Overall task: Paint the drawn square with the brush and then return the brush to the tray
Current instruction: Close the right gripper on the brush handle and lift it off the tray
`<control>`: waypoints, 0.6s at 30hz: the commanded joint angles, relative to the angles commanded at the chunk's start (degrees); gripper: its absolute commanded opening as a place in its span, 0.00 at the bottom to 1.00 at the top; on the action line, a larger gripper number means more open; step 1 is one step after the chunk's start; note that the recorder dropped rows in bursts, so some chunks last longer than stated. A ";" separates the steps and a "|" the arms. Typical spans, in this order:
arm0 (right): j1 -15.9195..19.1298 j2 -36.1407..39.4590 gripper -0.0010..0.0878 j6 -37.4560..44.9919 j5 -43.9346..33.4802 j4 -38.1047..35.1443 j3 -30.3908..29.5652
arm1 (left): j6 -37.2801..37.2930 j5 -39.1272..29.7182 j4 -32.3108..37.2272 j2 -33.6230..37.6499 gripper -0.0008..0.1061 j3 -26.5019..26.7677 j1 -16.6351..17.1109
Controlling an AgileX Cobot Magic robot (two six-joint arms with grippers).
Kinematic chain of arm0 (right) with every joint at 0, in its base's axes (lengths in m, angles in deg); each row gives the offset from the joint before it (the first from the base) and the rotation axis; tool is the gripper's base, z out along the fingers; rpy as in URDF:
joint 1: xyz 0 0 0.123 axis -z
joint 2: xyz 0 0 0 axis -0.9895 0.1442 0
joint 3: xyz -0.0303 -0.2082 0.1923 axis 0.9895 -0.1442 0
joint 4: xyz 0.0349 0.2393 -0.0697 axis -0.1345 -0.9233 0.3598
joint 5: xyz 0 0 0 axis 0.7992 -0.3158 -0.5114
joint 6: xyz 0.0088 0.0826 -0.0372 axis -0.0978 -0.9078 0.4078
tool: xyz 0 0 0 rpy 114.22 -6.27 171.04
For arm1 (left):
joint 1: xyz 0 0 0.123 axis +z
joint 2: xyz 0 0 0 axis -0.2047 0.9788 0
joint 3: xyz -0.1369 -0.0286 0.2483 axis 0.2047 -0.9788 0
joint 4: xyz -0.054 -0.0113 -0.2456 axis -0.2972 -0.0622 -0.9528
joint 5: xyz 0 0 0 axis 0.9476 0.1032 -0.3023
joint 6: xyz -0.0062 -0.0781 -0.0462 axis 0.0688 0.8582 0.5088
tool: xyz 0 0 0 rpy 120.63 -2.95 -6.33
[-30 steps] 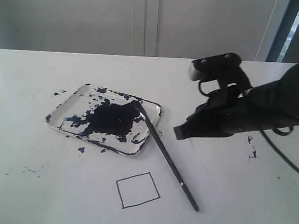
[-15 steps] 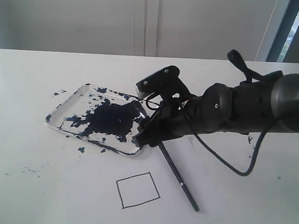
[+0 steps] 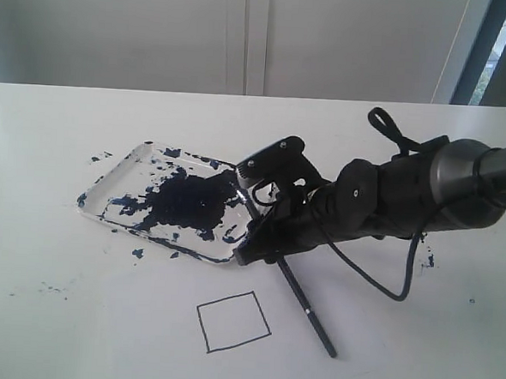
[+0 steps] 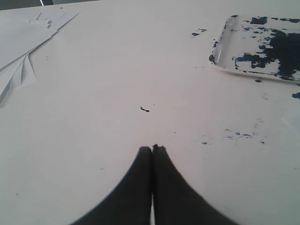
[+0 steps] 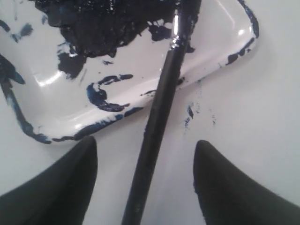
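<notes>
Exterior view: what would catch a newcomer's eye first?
The white tray, smeared with blue-black paint, sits at mid-table. The open right end effector straddles the black brush, whose tip rests in the tray. Nearer the camera, the drawn square is blank.

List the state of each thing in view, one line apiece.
Shallow white rectangular tray: smeared with blue-black paint.
Long black-handled paintbrush: lying loose, tip in the tray, handle across its rim onto the white table.
Thin black pen-drawn square: blank, unpainted.
Right gripper: fingers open, straddling the paintbrush handle.
Left gripper: fingers shut, empty.
</notes>
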 joint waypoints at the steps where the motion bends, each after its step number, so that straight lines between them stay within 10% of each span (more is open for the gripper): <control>1: 0.13 0.25 0.63 0.00 0.00 0.00 0.00 | 0.00 0.00 0.00 0.00 0.01 0.00 0.00; 18: 0.79 3.12 0.60 0.00 -0.46 0.10 0.00 | 0.00 0.00 0.00 0.00 0.01 0.00 0.00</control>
